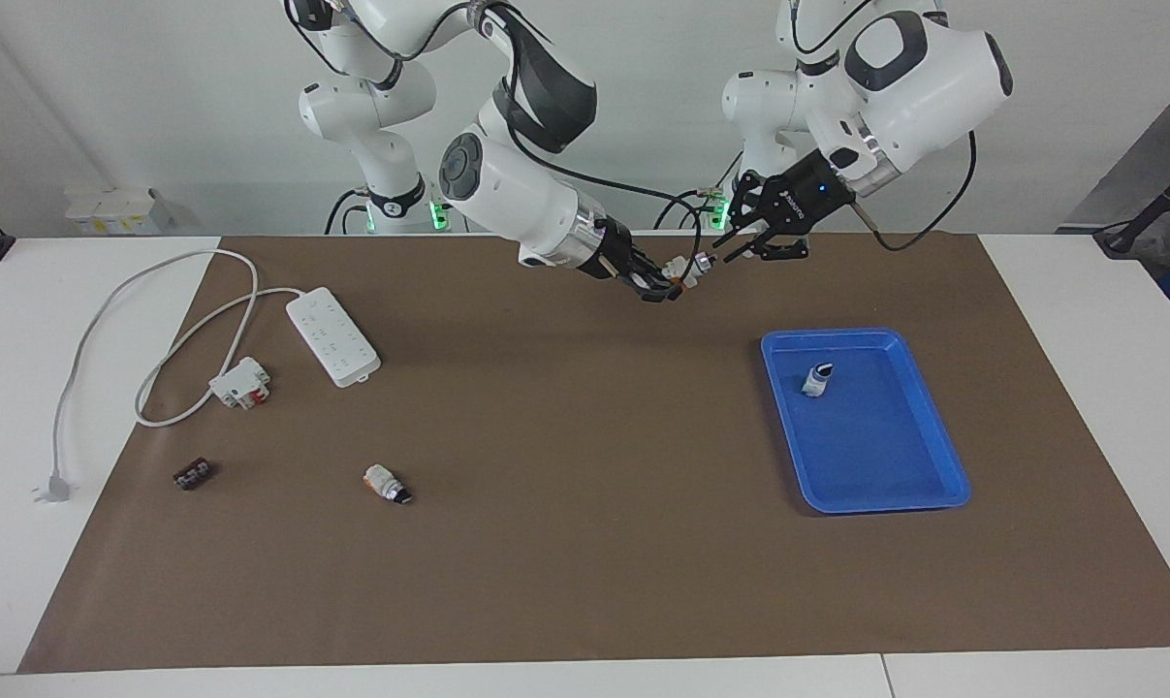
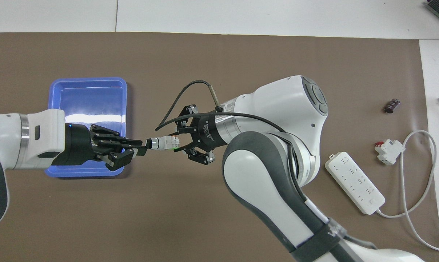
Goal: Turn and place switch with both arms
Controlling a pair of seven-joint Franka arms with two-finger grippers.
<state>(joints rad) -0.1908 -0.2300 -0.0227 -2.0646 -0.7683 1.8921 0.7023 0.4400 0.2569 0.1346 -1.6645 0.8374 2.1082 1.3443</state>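
**Switch held in the air between my two grippers**

Switch [image 2: 160, 143], a small cylinder with a white body, a silver collar and a black knob end, hangs above the brown paper mat [image 1: 565, 582], over the stretch of it near my bases and beside the tray. My right gripper [image 2: 175, 142] is clamped on its white body, fingers drawn tight around it. My left gripper [image 2: 141, 149] meets it from the tray's end, its fingers [image 2: 132, 142] narrowed at the black knob; whether they press the knob or only touch it I cannot tell.

Under my left wrist lies the blue rectangular plastic tray [image 1: 933, 456], with a second white switch [image 1: 816, 378] in it, black end up. Toward my right arm's end of the mat, a third switch with an orange end [image 1: 387, 483] lies on its side, well apart from the tray. Near it sits a tiny dark cylinder, and closer to me a white-and-red boxy block [image 1: 240, 382] just beside a white power strip [image 1: 332, 335] with its looping grey cord [image 1: 90, 330].
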